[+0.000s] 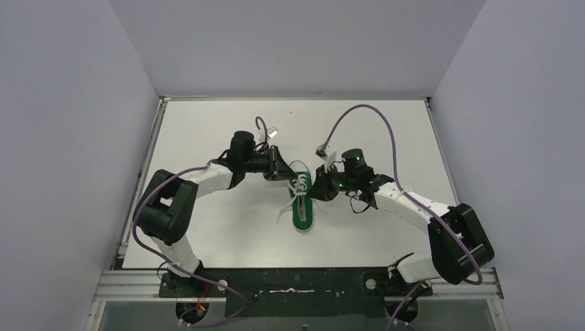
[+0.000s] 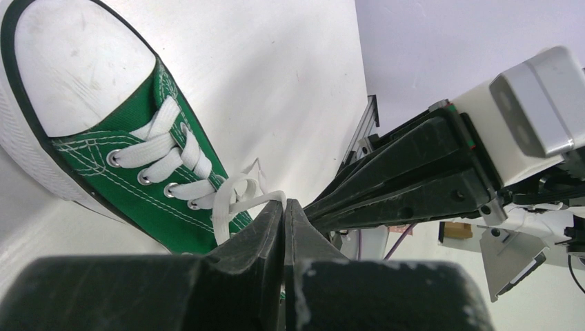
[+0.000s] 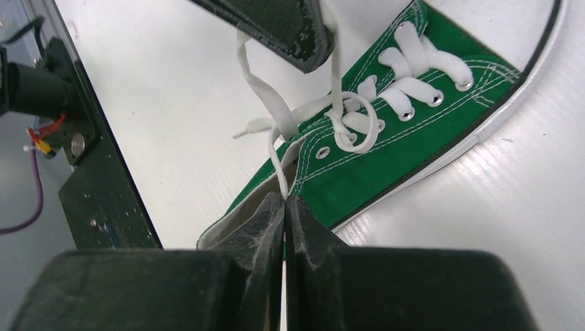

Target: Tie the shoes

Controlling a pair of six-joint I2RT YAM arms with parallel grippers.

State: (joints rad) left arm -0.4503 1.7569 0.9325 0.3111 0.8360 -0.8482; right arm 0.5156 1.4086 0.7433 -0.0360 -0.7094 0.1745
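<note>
The green sneaker (image 1: pixel 302 210) lies mid-worktop (image 1: pixel 207 138) between the arms. The left pincer (image 2: pixel 284 207) and the right pincer (image 3: pixel 284 201) are each clamped on a strand of its white laces (image 3: pixel 345 117) from opposite sides, probably so that pulling apart tightens the knot.

Underneath, a flat white tabletop (image 1: pixel 207 227), matte and faintly scuffed. Near its middle, sole down, a small green canvas low-top sneaker (image 1: pixel 302 212) with white rubber rim and toe cap, toe toward the far edge. Long white laces (image 3: pixel 414 65) through the eyelets, one loose end trailing beside the shoe.
</note>
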